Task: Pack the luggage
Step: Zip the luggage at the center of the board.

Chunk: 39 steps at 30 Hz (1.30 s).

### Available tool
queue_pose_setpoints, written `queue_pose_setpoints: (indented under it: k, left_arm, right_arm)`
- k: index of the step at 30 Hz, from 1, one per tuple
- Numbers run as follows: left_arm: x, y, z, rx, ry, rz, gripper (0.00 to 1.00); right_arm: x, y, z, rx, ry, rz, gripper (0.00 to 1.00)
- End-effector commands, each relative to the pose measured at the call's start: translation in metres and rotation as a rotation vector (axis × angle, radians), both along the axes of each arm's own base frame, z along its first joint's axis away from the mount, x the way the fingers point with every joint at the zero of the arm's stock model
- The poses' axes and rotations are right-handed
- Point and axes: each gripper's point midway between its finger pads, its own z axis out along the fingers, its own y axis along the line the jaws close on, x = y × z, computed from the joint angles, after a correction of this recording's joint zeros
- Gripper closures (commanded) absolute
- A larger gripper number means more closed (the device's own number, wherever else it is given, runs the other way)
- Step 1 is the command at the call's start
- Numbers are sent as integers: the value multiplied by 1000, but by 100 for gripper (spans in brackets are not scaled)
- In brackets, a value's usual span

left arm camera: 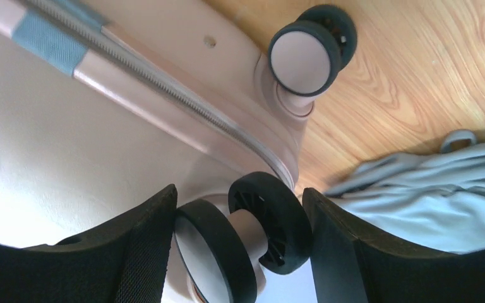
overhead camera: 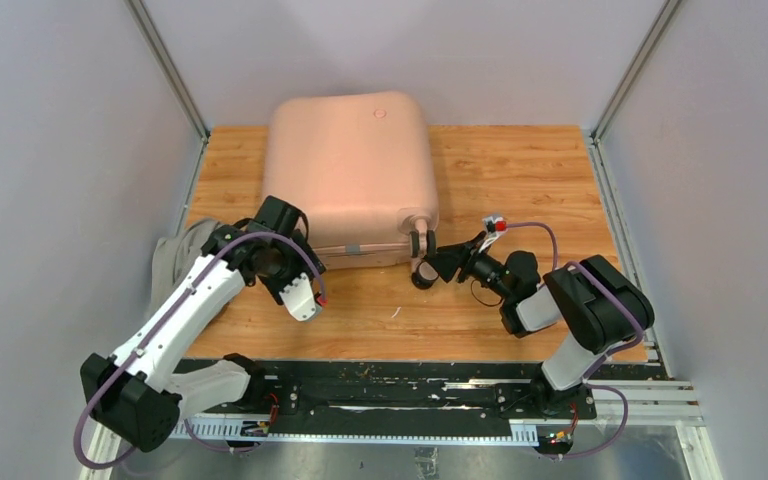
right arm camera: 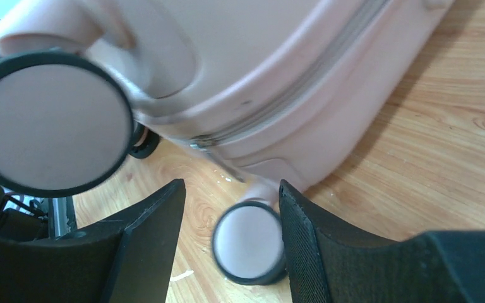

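Note:
The luggage [overhead camera: 350, 165], a pale pink hard-shell suitcase, lies closed and flat at the back middle of the wooden table. At its near left corner my left gripper [left arm camera: 239, 191] straddles a black twin wheel [left arm camera: 271, 221], and both pads rest against the wheel's outer faces. At the near right corner my right gripper [overhead camera: 432, 265] reaches in low. In the right wrist view a pink-faced wheel [right arm camera: 247, 243] sits between the jaws of the right gripper [right arm camera: 230, 186]. That wheel touches the right finger, and a gap of bare wood separates it from the left finger.
A grey cloth bundle [overhead camera: 175, 255] lies by the left wall under my left arm, close to the held wheel [left arm camera: 429, 202]. A second wheel [left arm camera: 303, 57] sticks out further along the shell. Another wheel [right arm camera: 50, 123] stands above the right gripper. Walls enclose three sides.

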Motion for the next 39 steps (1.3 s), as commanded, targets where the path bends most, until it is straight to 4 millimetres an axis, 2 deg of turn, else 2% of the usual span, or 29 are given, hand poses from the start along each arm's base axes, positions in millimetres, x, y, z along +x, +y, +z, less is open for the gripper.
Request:
queue_pose_setpoints:
  k: [1,6,10,12,14,16,18,21,22,23,27,28,29,32,36,39]
  left_arm:
    - [32,-75,38,-42,-199,-377,100]
    - [33,-75,41,-37,-206,-357,100]
    - [32,-67,51,-31,-235,-316,100]
    - [30,-59,55,-17,-252,-278,87]
    - [24,-49,59,0,-250,-248,62]
    - [14,-41,65,-11,-222,-211,46]
    - [9,-32,68,2,-201,-169,37]
    - [10,-17,68,28,-185,-109,33]
    - [11,-12,69,34,-183,-94,24]
    - [13,-9,70,37,-183,-81,22]
    - [23,3,75,39,-177,-50,20]
    - [24,6,75,44,-172,-49,5]
    - [24,7,76,47,-165,-56,1]
    - [26,5,69,67,-150,-98,0]
    - [26,-10,52,58,-107,-212,0]
    - [38,-14,41,104,-128,-271,4]
  right_arm:
    - [-1,4,24,23,-99,50,40]
    - [11,-1,15,-15,-96,10,41]
    - [27,-7,15,-38,-113,-43,41]
    - [35,-9,15,-54,-118,-62,42]
    - [41,-12,13,-74,-121,-82,42]
    - [45,-16,11,-86,-114,-100,42]
    - [46,-18,9,-92,-108,-106,42]
    - [47,-15,8,-86,-101,-86,41]
    - [47,-13,8,-81,-100,-77,41]
    - [47,-12,7,-75,-95,-71,41]
    - [48,-8,8,-44,-93,-57,42]
    - [48,-7,7,-40,-88,-52,42]
    - [47,-6,6,-37,-82,-48,42]
    - [45,-5,5,-30,-77,-45,42]
    - [44,-5,3,-29,-74,-40,44]
    - [43,-4,3,-30,-75,-34,46]
